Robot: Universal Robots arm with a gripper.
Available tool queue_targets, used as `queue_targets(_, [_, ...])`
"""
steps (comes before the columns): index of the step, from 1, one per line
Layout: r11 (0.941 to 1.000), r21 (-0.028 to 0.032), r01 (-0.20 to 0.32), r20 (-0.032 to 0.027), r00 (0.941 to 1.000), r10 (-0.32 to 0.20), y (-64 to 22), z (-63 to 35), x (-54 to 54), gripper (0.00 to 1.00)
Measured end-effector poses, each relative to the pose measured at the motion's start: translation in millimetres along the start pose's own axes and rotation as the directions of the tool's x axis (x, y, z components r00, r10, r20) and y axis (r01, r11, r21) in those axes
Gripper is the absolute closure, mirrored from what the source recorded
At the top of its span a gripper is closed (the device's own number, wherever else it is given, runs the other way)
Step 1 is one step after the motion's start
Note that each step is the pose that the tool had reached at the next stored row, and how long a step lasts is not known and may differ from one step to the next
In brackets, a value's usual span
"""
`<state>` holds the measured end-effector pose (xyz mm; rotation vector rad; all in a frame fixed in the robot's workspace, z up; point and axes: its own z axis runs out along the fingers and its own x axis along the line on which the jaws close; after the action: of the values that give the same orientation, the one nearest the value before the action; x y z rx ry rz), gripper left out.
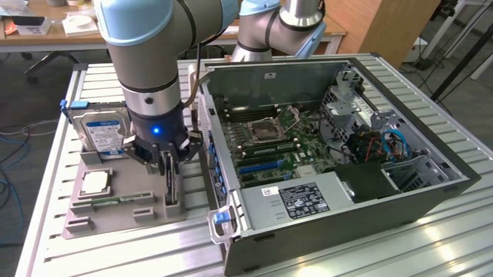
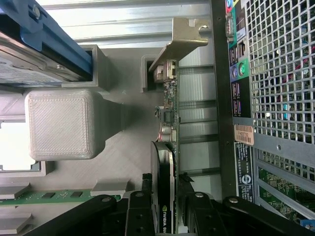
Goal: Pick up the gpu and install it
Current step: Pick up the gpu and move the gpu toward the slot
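1. Wrist view: closest to the lens are the black fingers (image 2: 140, 211) of the gripper (image 2: 165, 179). One lies against each flat face of the gpu (image 2: 162, 152), so the pincer is closed partway and clamps the card's black fan cover
2. The gpu stands on its long edge and runs away from the gripper to its silvery bracket (image 2: 179, 44), which ends at a slot in the grey holder tray (image 2: 123, 162)
3. On one side of the card, close by, is the perforated rear wall of the computer case (image 2: 280, 73), with its row of ports. On the other side are a grey block (image 2: 61, 125) of the tray, the hard drive (image 2: 29, 54) in blue rails, and the green memory stick (image 2: 49, 196) lying flat
4. Exterior view: nearest is the arm (image 1: 150, 57), thick, grey and blue-capped, reaching straight down over the holder tray (image 1: 100, 216)
5. The gripper (image 1: 170, 158) pinches the upper edge of the gpu (image 1: 171, 187). The card is upright, with its lower edge in the tray slot just beside the case wall
6. Also on the tray are the hard drive (image 1: 104, 130), upright at the far end, a processor (image 1: 94, 182) lying flat, and the memory stick (image 1: 119, 200)
7. On the exterior view's right, the computer case (image 1: 431, 190) lies open on its side with the motherboard (image 1: 269, 133) exposed. Case and tray both rest on a slatted metal table (image 1: 92, 254)
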<state>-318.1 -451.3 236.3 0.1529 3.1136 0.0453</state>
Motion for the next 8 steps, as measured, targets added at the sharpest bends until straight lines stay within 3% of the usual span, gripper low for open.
queue_targets(8, [1.0,0.0001,0.0,-0.0002,1.0,0.0,0.0,0.0,0.0,0.67])
